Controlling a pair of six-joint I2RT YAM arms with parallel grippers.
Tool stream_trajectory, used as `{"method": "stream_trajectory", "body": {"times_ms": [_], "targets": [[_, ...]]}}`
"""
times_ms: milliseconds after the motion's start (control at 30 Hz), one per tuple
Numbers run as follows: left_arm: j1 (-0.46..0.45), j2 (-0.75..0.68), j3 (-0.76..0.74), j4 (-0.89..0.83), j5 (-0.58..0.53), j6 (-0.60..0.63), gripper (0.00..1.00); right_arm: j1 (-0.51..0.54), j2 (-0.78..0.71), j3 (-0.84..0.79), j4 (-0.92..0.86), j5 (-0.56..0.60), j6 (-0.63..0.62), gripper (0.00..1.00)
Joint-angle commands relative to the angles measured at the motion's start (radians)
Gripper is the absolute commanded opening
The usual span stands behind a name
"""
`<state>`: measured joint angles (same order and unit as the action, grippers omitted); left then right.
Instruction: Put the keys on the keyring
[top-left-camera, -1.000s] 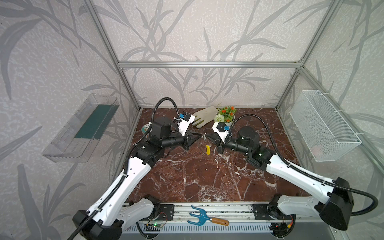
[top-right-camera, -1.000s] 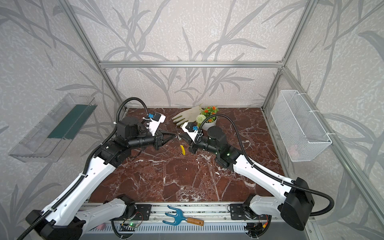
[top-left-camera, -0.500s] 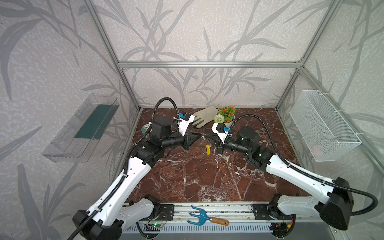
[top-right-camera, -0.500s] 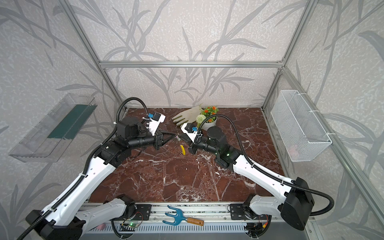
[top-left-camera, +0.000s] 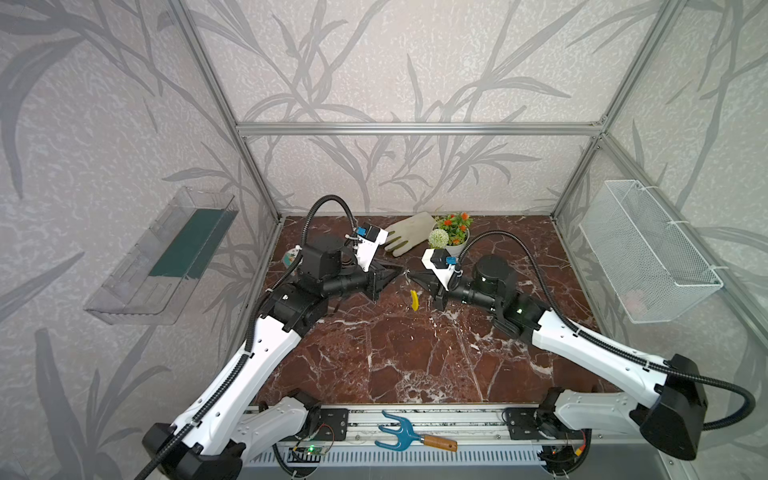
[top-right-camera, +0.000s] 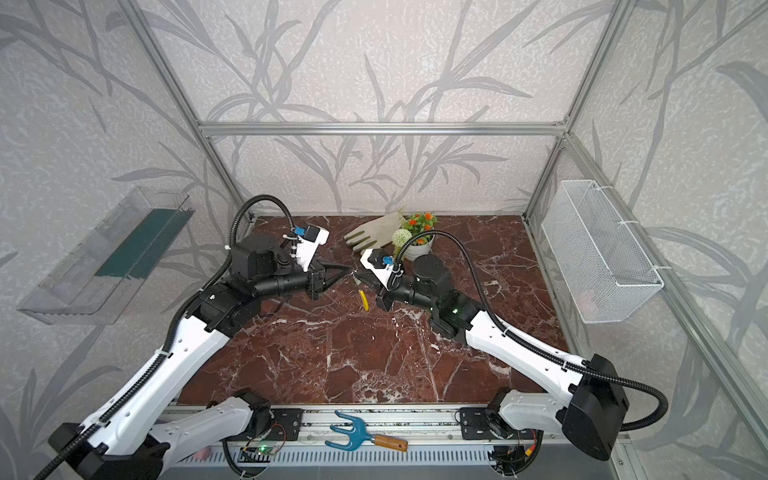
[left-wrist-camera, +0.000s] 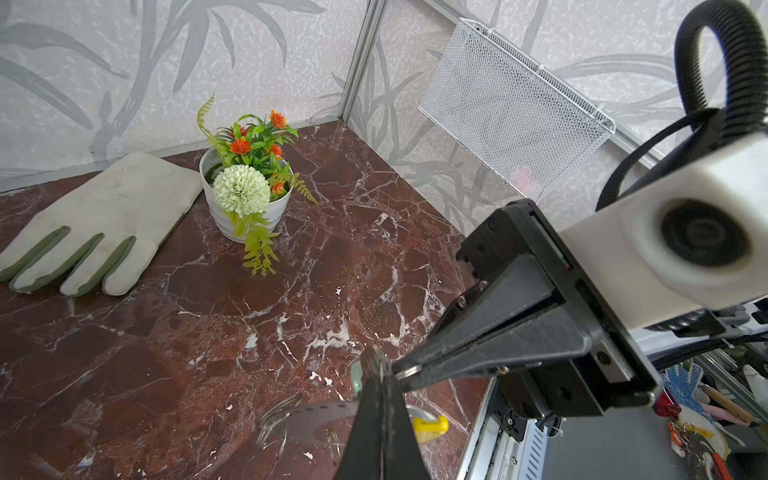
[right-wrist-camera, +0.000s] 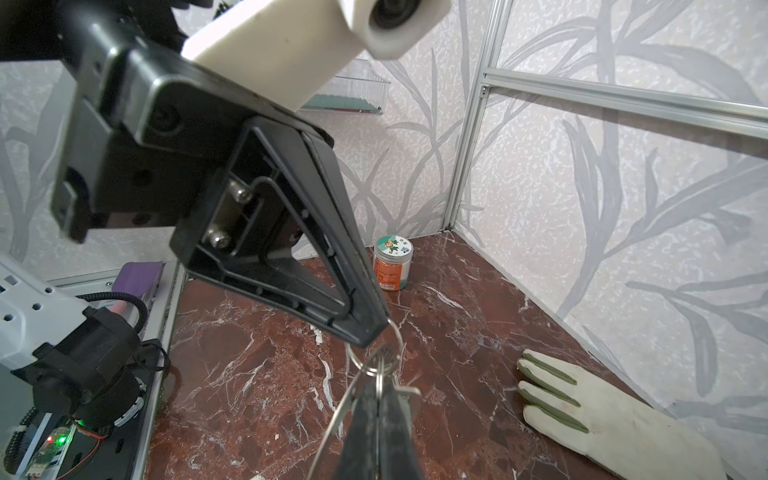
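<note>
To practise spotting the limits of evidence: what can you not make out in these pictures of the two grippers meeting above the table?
- Left wrist view: keyring mostly hidden behind the left gripper.
- Right wrist view: whether the keys are on the hoop yet; the right gripper covers the join.
- Both top views: keys too small to separate from the hoop.
- Wire basket: pinkish content blurred by mesh.
</note>
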<state>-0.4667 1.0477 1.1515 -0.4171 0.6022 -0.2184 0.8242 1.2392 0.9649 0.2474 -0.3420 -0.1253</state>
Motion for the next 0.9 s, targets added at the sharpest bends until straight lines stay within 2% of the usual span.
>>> {"method": "stream_trajectory", "body": {"times_ms": [0,233,867], "targets": [[-0.001,-0.016,0.019,0.024,-0.029,-0.001,0.0,0.011,-0.036,-0.003,0.003,-0.028,-0.002,0.0],[0.0,-0.035,0.007,0.037,-0.05,-0.01,0.0,0.019,-0.034,-0.017,0.01,-0.037,0.017,0.0],[-0.001,-0.058,-0.018,0.062,-0.051,-0.013,0.0,0.028,-0.038,-0.029,0.016,0.039,0.064,0.0]]}}
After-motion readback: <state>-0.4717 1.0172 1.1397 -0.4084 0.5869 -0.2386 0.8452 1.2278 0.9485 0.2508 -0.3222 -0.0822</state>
